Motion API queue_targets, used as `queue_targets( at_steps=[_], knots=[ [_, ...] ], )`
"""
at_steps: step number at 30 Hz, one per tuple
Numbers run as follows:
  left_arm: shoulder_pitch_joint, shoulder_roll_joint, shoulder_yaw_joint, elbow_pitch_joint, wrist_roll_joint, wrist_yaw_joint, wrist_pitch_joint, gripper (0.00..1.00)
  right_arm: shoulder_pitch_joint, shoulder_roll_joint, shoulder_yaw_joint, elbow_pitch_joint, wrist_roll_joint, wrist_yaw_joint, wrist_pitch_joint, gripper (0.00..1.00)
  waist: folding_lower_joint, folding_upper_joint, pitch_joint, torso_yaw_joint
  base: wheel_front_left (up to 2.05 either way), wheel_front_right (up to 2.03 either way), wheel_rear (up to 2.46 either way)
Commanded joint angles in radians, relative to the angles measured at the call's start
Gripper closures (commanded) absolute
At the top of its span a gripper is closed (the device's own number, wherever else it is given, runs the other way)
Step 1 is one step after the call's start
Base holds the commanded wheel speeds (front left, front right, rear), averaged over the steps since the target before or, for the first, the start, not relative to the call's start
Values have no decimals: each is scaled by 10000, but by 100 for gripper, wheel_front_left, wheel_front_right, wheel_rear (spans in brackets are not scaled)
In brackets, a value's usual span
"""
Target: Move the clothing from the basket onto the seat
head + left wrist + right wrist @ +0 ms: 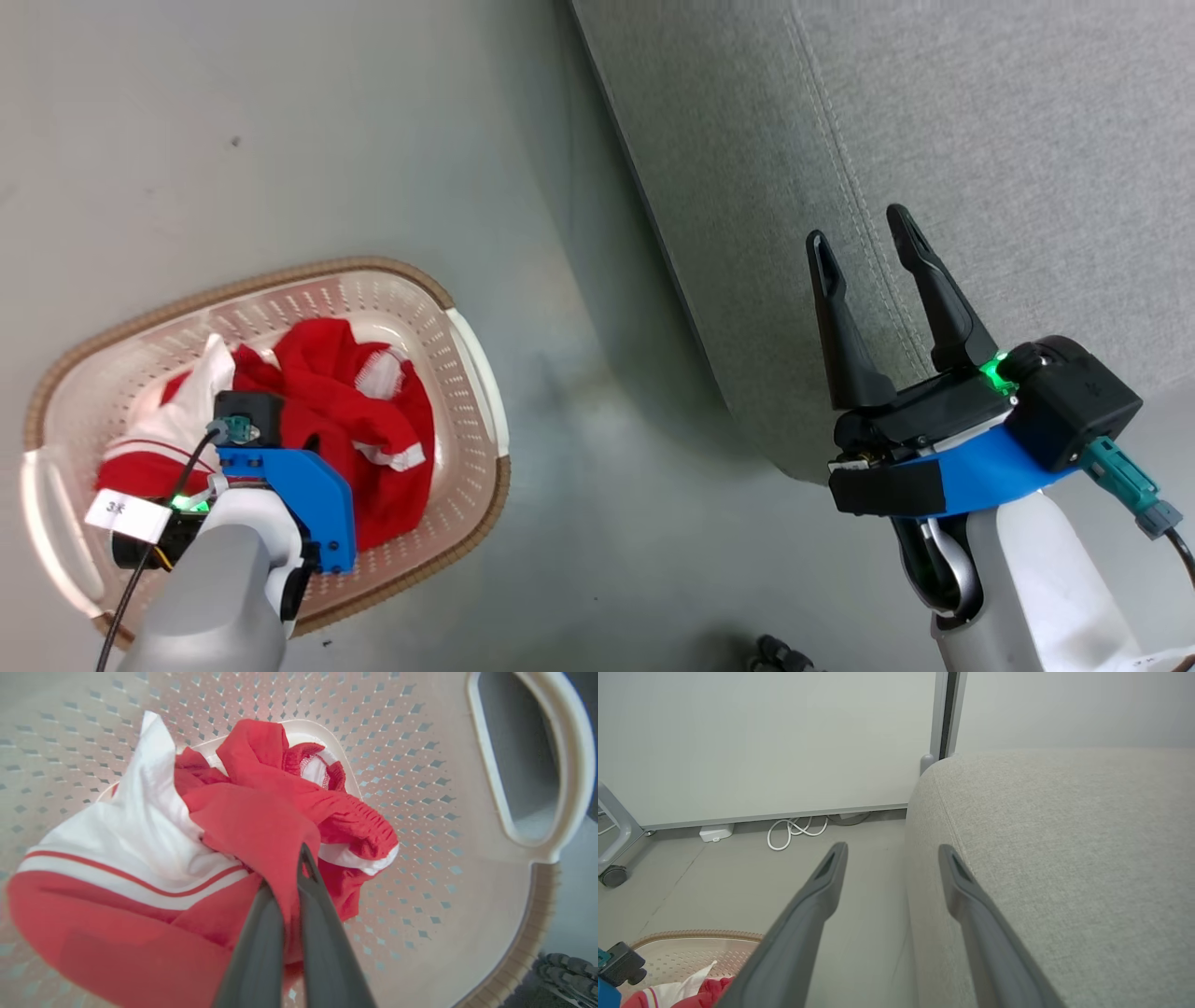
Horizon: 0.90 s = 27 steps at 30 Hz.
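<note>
Left jaws: pressed together on a raised fold of red fabric, which bulges between the two fingers in the left wrist view.
Left gripper (287, 872): reaches straight down into the pile, likely so the fingers pinch a high ridge of cloth and not the basket wall.
Clothing (252, 821): a crumpled red heap with white lining and stripe trim. It lies on the basket bottom and spreads from the fingers toward 9 and 12 o'clock in that view. None of it is on the seat.
Basket (280, 275): stands on the floor (579, 485) at 8 o'clock in the head view, just beside the seat's front corner, so the carry looks short.
Right jaws: wide apart, with nothing between them.
Right gripper (859, 229): at 4 o'clock in the head view, its fingers pointing toward 12 over the seat's edge. It is well apart from the basket and out of the left arm's way.
Seat (980, 140): grey cushion filling 1 to 3 o'clock, its top bare where it shows.
Step judged: grasp made and lift just begun. The loose fold may drag the second garment along or slip free.
</note>
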Motion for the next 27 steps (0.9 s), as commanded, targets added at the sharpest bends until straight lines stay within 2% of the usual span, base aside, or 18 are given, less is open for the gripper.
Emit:
queue_targets(
  at_steps=[1,16,27],
  knots=[
    [39,-40,-30,12,-65,-36,-120,100,43,-21,-49,36,-98,5,-34,0,0,0,-437,236,0,0,0],
    [745,-957,-710,-16,-395,-330,-1132,100,808,-26,-410,785,-853,5,-33,0,0,0,-3549,1514,0,0,0],
    [983,-1322,-1672,-1328,-1076,-332,-1502,100,1809,-24,-794,1250,-1233,5,-33,0,0,0,-5379,2455,0,0,0]
  ],
)
